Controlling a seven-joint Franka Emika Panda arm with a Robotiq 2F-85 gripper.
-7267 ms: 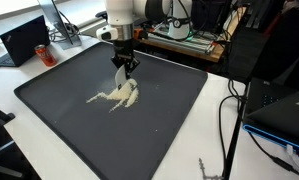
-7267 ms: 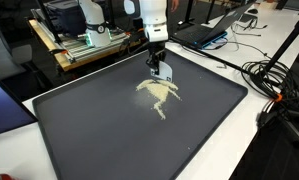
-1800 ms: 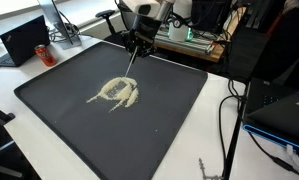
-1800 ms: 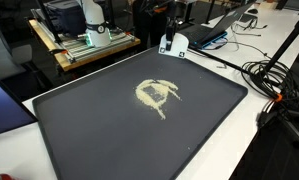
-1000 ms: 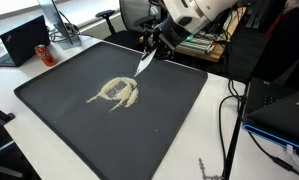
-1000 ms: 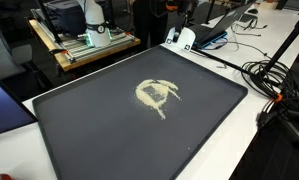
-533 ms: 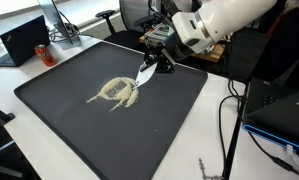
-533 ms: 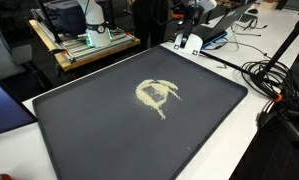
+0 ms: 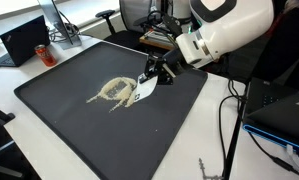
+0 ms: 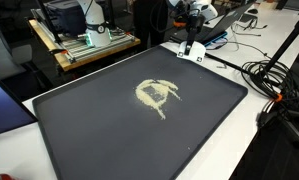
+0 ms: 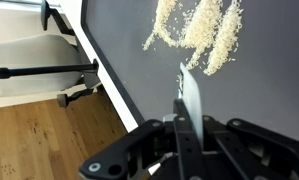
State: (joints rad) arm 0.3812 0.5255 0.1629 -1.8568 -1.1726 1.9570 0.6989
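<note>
A scattered pile of pale grains [image 9: 117, 92] [image 10: 157, 95] lies near the middle of a large dark mat [image 9: 89, 135] [image 10: 119, 145]. My gripper [image 9: 156, 72] [image 10: 192, 41] hangs above the mat's edge, away from the pile, shut on a thin white flat blade [image 9: 144, 88] [image 10: 192, 51]. In the wrist view the blade [image 11: 192, 95] sticks out from between the closed fingers [image 11: 185, 128], its tip pointing at the grains [image 11: 201, 30], with a gap of bare mat [image 11: 274, 90] between them.
A laptop [image 9: 24, 40] sits beyond one mat corner. Cables [image 9: 229, 120] [image 10: 279, 80] trail along the white table beside the mat. A cart with equipment [image 10: 84, 40] stands behind. Below the table edge are a wooden floor [image 11: 39, 140] and a chair base [image 11: 79, 92].
Over the last second the arm has swung toward one of the outside cameras, carrying the blade. Long before, the blade was in the grains; the pile has not shifted lately.
</note>
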